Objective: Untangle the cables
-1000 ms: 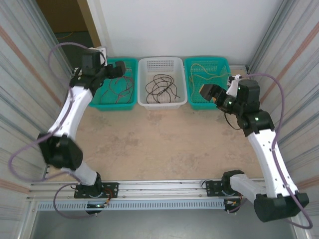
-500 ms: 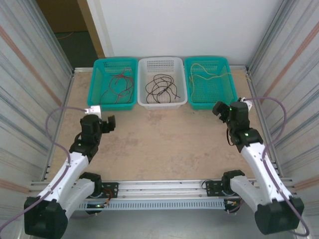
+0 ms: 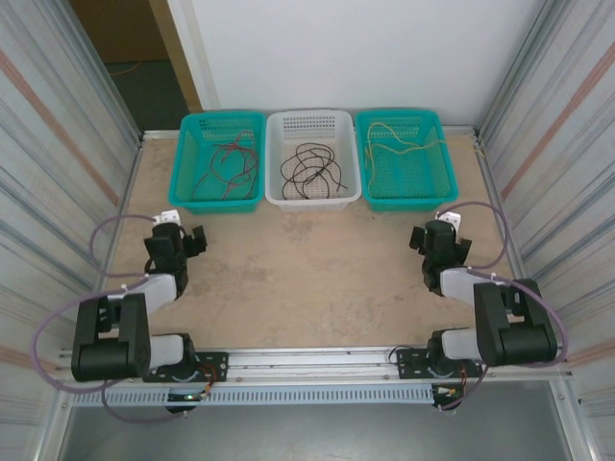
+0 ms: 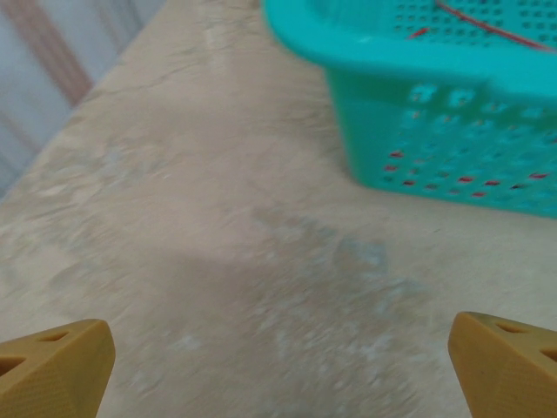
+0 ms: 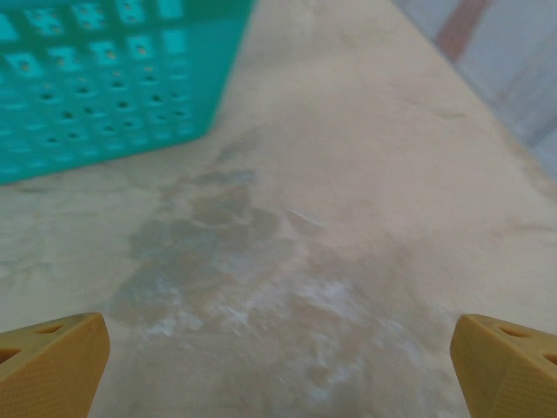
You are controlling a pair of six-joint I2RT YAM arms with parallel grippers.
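While both arms sit folded low near the front edge of the table point(image 3: 307, 279), the left gripper point(image 3: 189, 240) and the right gripper point(image 3: 430, 240) hang just above the bare surface, jaws spread wide and holding nothing. At the far edge three baskets stand side by side. Red cables point(image 3: 231, 161) lie in the left teal basket point(image 3: 184, 163), black cables point(image 3: 309, 168) in the white basket point(image 3: 312, 201), and yellow cables point(image 3: 399, 146) in the right teal basket point(image 3: 411, 203). Each gripper is just in front of the basket on its own side.

A robot test cell: corrugated metal walls point(image 3: 58, 144), aluminium rail point(image 3: 317, 358).
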